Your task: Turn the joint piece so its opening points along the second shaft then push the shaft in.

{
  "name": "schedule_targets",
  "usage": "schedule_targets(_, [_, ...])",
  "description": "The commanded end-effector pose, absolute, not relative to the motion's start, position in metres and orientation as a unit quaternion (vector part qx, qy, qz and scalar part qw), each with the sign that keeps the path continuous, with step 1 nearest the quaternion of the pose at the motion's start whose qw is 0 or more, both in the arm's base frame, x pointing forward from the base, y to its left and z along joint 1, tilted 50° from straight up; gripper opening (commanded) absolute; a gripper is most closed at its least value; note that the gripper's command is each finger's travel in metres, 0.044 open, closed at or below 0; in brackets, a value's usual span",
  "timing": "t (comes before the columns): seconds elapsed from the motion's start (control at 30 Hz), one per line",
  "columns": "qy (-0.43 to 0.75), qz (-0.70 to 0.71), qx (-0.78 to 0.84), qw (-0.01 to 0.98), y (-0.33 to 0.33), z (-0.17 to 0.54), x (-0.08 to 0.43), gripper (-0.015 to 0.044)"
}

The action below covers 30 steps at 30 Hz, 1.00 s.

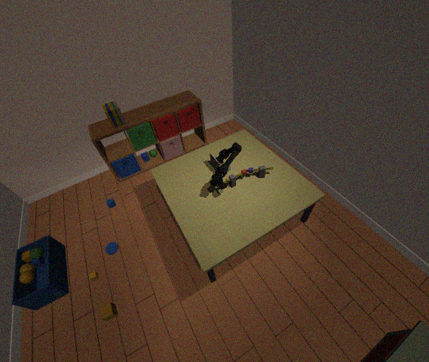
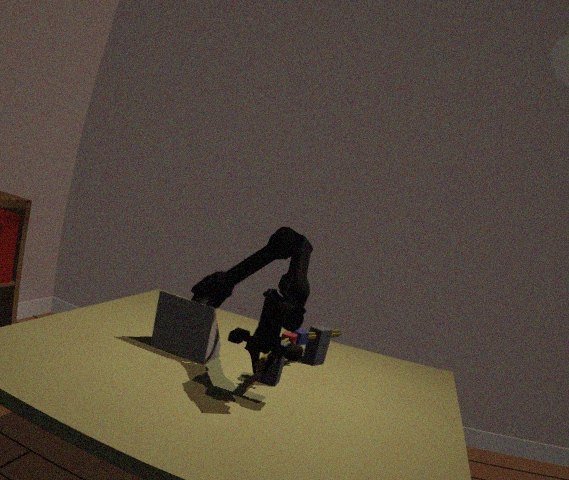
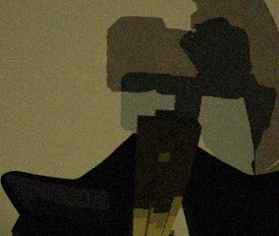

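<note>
My gripper (image 1: 221, 185) (image 2: 260, 357) (image 3: 154, 140) is shut on the outer end of the second shaft (image 3: 151, 223), left of the near grey block (image 1: 232, 180) (image 2: 272, 369). The yellow shaft also shows beyond that block in the top view (image 1: 238, 177), running to the red part of the joint (image 1: 244, 171) (image 2: 289, 337). The blue part (image 1: 250, 170) (image 2: 301, 337) sits beside the red one, toward the far grey block (image 1: 261, 171) (image 2: 317, 346). The first shaft (image 1: 270, 168) (image 2: 335, 333) sticks out past the far block. How deep the second shaft sits in the opening cannot be told.
The blocks stand on the pale yellow table (image 1: 222, 229) (image 2: 377, 413). A grey panel (image 2: 183, 325) stands near the arm's base, left of the gripper in the exterior view. The arm rises above the near block. A shelf (image 1: 148, 108) stands behind the table.
</note>
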<state>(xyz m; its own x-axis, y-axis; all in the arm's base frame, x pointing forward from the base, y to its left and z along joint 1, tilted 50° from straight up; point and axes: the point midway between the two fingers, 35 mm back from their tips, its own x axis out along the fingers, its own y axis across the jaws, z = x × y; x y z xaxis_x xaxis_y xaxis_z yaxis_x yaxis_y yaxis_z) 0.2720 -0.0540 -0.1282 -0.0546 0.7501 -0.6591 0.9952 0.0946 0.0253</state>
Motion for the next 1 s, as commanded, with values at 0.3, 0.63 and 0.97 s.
schedule_targets(0.3, [0.689,-0.228,0.634,0.265,-0.039,-0.113,0.270,0.0000])
schedule_targets(0.63, [0.689,-0.229,0.633,0.268,-0.035,-0.107,0.270,0.0000])
schedule_targets(0.97, [0.689,-0.229,0.633,0.268,-0.035,-0.107,0.270,0.0026])
